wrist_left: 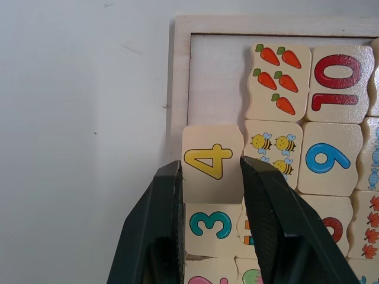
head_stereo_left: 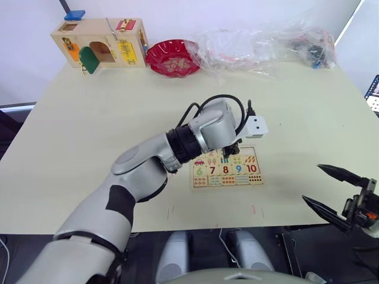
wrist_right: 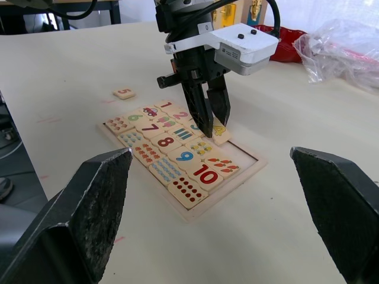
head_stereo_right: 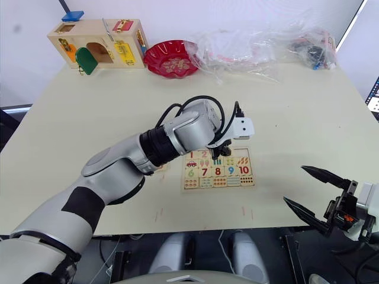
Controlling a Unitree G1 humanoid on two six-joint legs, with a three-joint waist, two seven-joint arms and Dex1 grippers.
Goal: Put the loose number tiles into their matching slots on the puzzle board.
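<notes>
The left pincer [wrist_left: 212, 177] grips tile 4 [wrist_left: 211, 163] between its fingers, tilted over the board [wrist_left: 179, 71] edge. The right pincer [head_stereo_left: 331, 192] hangs wide open, well apart.

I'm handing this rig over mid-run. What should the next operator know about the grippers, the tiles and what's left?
Left gripper: shut on the 4 tile, holding it over the puzzle board's edge beside the 3 tile, not yet seated.
Right gripper: open, holding nothing, off to the board's right.
Done: the 1 tile, 2 and 3 are in the top row.
Left: seat 4, then fetch the 5 tile, lying loose on the table off the board, for the bare slot beside the carrots.
</notes>
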